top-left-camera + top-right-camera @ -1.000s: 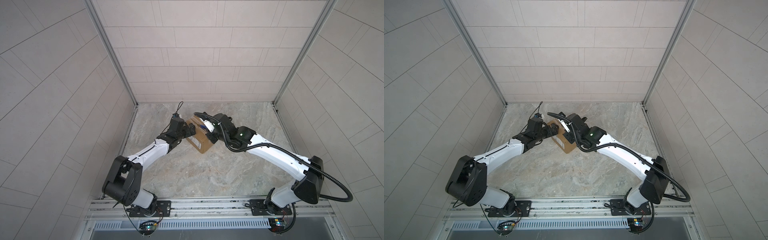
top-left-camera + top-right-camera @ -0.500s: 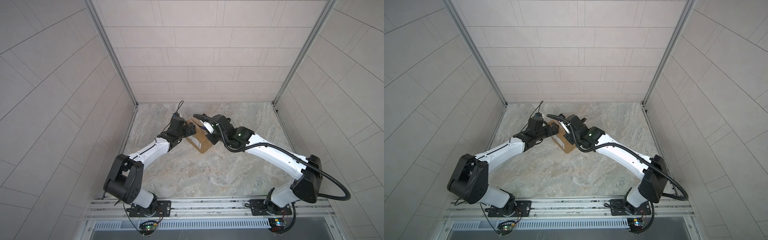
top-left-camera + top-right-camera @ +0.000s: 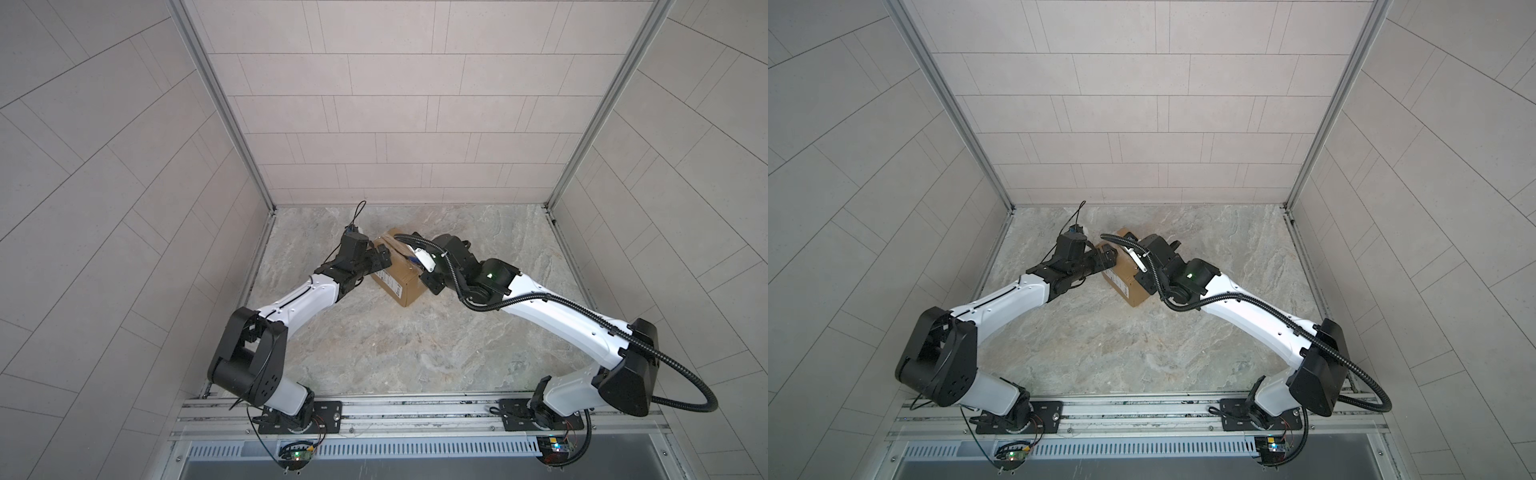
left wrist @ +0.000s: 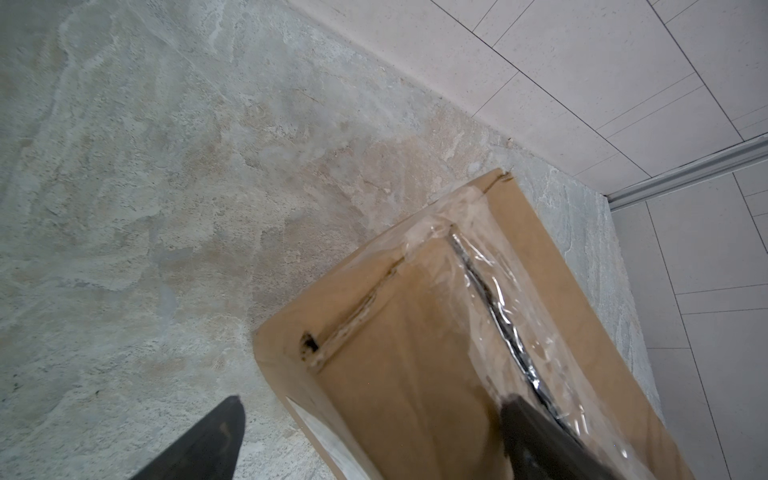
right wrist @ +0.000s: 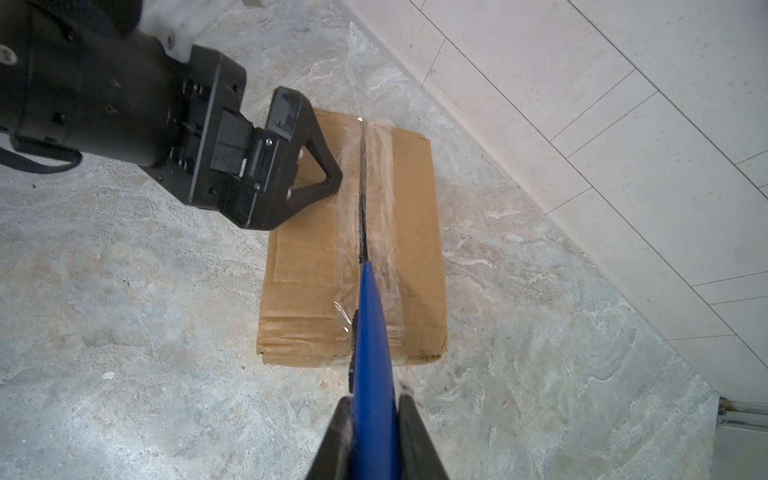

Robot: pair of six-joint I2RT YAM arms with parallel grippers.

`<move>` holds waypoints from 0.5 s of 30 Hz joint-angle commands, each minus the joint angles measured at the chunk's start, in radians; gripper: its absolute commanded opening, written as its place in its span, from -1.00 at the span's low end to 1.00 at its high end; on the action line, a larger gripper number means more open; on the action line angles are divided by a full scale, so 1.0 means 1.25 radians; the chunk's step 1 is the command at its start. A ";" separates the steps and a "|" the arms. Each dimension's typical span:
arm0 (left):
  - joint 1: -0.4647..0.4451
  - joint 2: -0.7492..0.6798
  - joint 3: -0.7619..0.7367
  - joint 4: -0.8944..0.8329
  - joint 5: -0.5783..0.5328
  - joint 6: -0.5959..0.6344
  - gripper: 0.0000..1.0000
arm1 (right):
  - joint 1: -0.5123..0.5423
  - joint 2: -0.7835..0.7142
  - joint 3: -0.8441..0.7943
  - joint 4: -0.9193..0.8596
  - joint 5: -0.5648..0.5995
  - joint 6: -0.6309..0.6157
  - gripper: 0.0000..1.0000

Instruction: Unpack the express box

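Note:
The express box (image 3: 400, 277) (image 3: 1128, 283), a small brown carton with clear tape on top, lies on the stone floor in both top views. A white label (image 4: 320, 432) shows on its side. My left gripper (image 4: 372, 409) (image 3: 380, 259) is open and straddles the box's near top edge. One of its fingers (image 5: 313, 166) rests on the lid beside the seam; the other hangs off the side. My right gripper (image 5: 374, 401) (image 3: 422, 266) is shut on a blue utility knife (image 5: 370, 316). The knife's tip sits on the taped seam (image 5: 364, 216) at mid-length. From the tip to the far end the seam is a dark slit.
The tiled back wall (image 3: 395, 166) stands a short way behind the box, and side walls close in on both sides. A metal rail (image 3: 415, 409) carrying both arm bases runs along the front. The right arm's black cable hose (image 3: 498, 305) loops beside it.
Hardly anything differs: the right arm with the knife has shifted very slightly. The box and the open left gripper stay where they were.

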 commanded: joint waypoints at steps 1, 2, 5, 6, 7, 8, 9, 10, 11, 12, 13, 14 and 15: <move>0.014 0.014 -0.015 -0.087 -0.040 0.007 0.96 | -0.003 -0.016 -0.007 -0.021 0.033 0.010 -1.00; 0.013 0.013 -0.016 -0.087 -0.041 0.006 0.96 | -0.003 -0.022 -0.012 -0.022 0.035 0.010 -1.00; 0.013 0.011 -0.019 -0.088 -0.043 0.006 0.96 | -0.004 -0.046 -0.029 -0.039 0.037 0.012 -1.00; 0.013 0.013 -0.019 -0.089 -0.044 0.006 0.96 | -0.004 -0.055 -0.036 -0.046 0.033 0.013 -1.00; 0.013 0.014 -0.018 -0.090 -0.044 0.006 0.96 | -0.004 -0.061 -0.040 -0.054 0.031 0.015 -1.00; 0.014 0.014 -0.016 -0.092 -0.043 0.006 0.96 | -0.004 -0.066 -0.046 -0.061 0.033 0.015 -1.00; 0.013 0.013 -0.016 -0.093 -0.044 0.008 0.96 | -0.004 -0.073 -0.054 -0.065 0.037 0.016 -1.00; 0.014 0.014 -0.015 -0.093 -0.045 0.007 0.96 | -0.004 -0.082 -0.061 -0.069 0.041 0.018 -1.00; 0.014 0.014 -0.015 -0.093 -0.045 0.007 0.96 | -0.004 -0.091 -0.068 -0.070 0.044 0.019 -1.00; 0.014 0.014 -0.014 -0.093 -0.045 0.006 0.96 | -0.004 -0.098 -0.073 -0.070 0.046 0.021 -1.00; 0.014 0.014 -0.014 -0.093 -0.045 0.005 0.96 | -0.004 -0.104 -0.078 -0.071 0.051 0.022 -1.00; 0.013 0.013 -0.014 -0.092 -0.043 0.006 0.96 | -0.004 -0.108 -0.080 -0.071 0.051 0.024 -1.00; 0.013 0.014 -0.013 -0.092 -0.042 0.006 0.96 | -0.004 -0.109 -0.080 -0.068 0.053 0.024 -1.00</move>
